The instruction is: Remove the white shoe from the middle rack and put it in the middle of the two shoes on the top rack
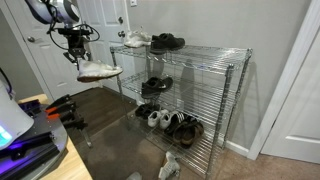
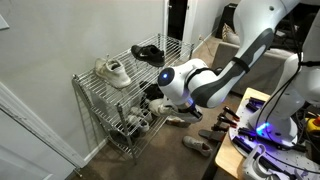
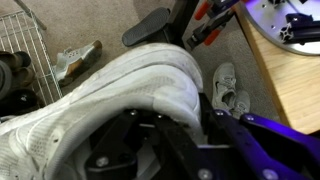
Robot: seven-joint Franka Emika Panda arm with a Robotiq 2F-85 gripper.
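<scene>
My gripper (image 1: 78,52) is shut on the white shoe (image 1: 99,70) and holds it in the air, off to the side of the silver shelving unit and about level with the middle rack (image 1: 190,92). The wrist view fills with the shoe's white upper (image 3: 110,100) between my black fingers (image 3: 170,125). On the top rack (image 1: 200,52) lie a white sneaker (image 1: 136,40) and a black shoe (image 1: 167,42); both also show in an exterior view, white (image 2: 113,71) and black (image 2: 148,53). The held shoe also shows in that view.
A black shoe (image 1: 156,86) lies on the middle rack. Several shoes (image 1: 170,122) sit on the lowest shelf. Loose shoes lie on the carpet (image 3: 78,60) (image 3: 228,88). A wooden desk with electronics (image 3: 290,50) and a white door (image 1: 60,50) are near.
</scene>
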